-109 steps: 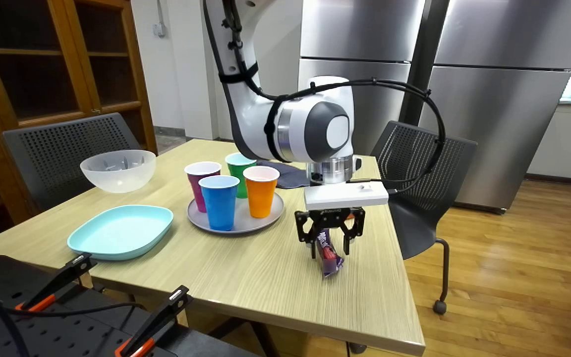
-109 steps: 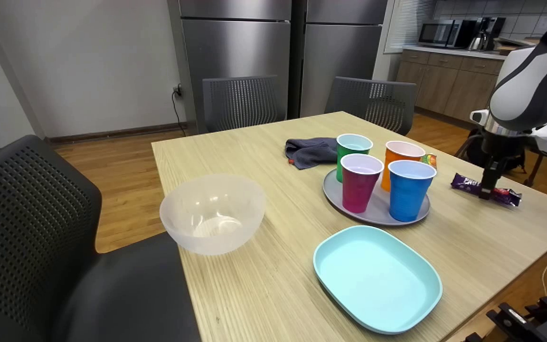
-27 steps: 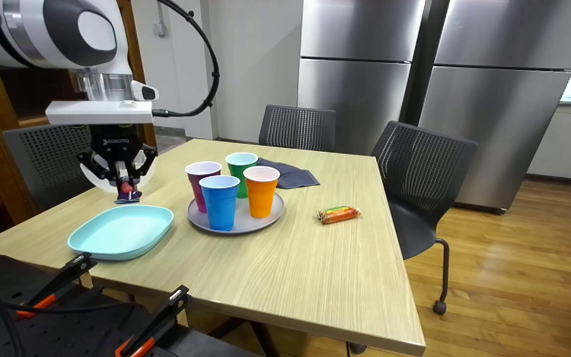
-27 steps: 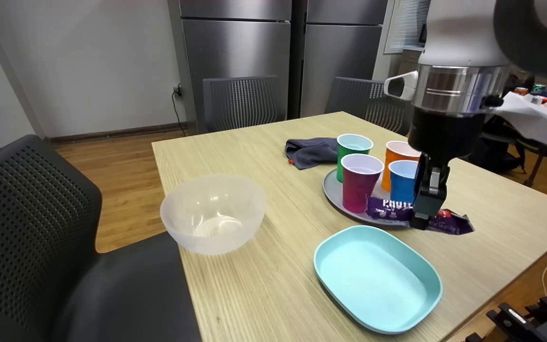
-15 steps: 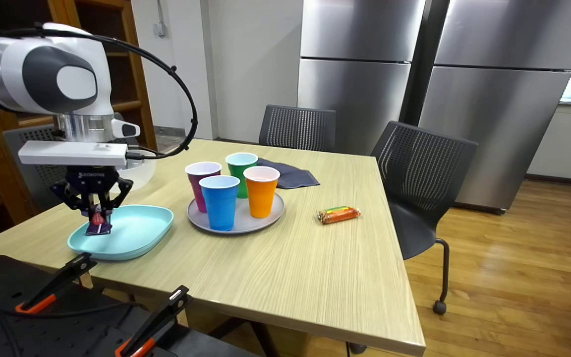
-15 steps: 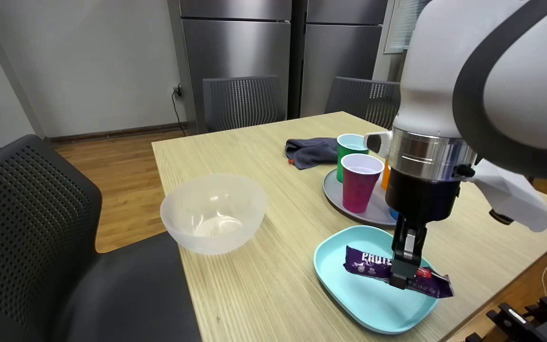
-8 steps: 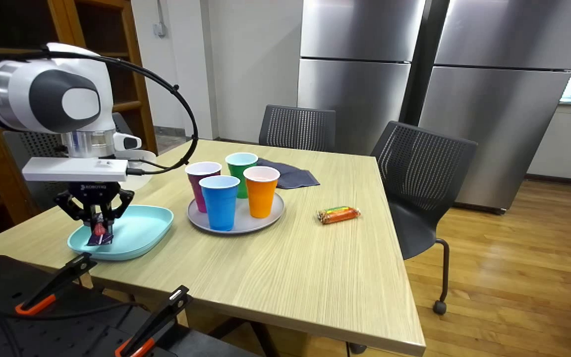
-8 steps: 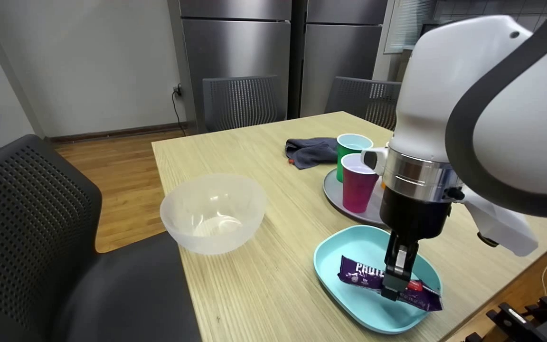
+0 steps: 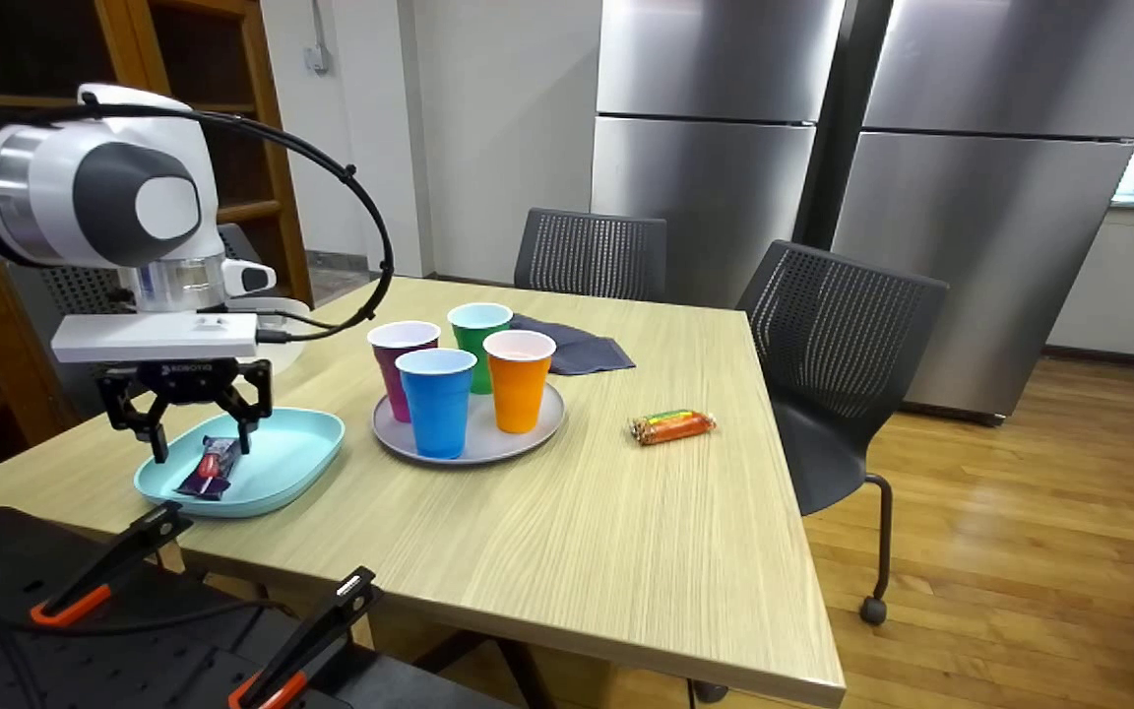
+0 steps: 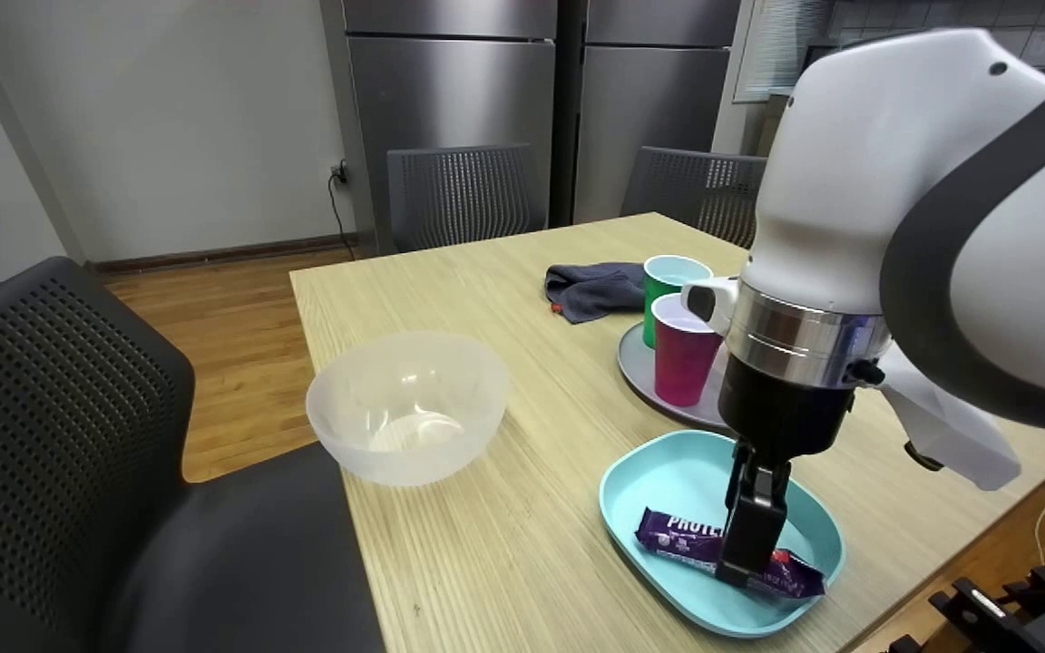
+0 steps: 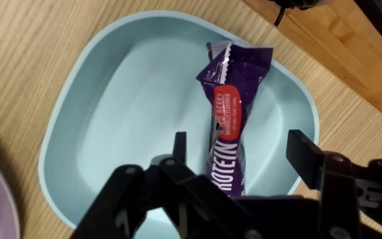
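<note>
A kitchen or break room is suggested by two stainless-steel refrigerators and by a pale wood-grain table where a frosted translucent bowl, a shallow turquoise dish and a round grey plate bearing coloured plastic cups are set. A workplace rather than a home is hinted at by dark grey chairs with perforated backs and black casters, but cannot be confirmed.

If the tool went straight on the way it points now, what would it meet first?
Probably the light-blue tray: the open tool points down, its fingers to either side of the purple protein bar. Depth is hard to judge, so tray floor or wall first is unclear.
</note>
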Controlling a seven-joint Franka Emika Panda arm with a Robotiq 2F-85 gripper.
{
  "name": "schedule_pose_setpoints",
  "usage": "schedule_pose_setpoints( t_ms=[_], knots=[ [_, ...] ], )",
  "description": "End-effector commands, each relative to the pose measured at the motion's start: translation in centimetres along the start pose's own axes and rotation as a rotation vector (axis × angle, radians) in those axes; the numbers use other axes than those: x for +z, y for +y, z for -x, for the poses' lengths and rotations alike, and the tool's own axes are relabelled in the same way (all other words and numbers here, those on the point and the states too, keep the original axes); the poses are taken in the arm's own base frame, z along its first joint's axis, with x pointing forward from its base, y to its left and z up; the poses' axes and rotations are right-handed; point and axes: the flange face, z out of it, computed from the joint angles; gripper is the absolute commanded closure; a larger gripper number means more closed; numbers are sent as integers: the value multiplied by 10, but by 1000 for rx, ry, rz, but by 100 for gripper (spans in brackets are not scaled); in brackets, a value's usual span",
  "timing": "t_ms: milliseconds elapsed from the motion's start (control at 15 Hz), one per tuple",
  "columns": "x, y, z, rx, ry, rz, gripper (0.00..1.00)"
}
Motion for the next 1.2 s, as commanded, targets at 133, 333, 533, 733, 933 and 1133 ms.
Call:
schedule_pose_setpoints(
  t_ms=[133,333,533,733,933,1133],
  knots=[
    [-31,-3,-10,-7,26,67,0],
    [-45,-1,-14,-15,43,98,0],
    [-64,-1,-4,-18,43,143,0],
    [-82,8,-12,-4,38,182,0],
    [-102,12,-14,9,48,214,0],
    [-119,12,-5,31,56,242,0]
  ],
)
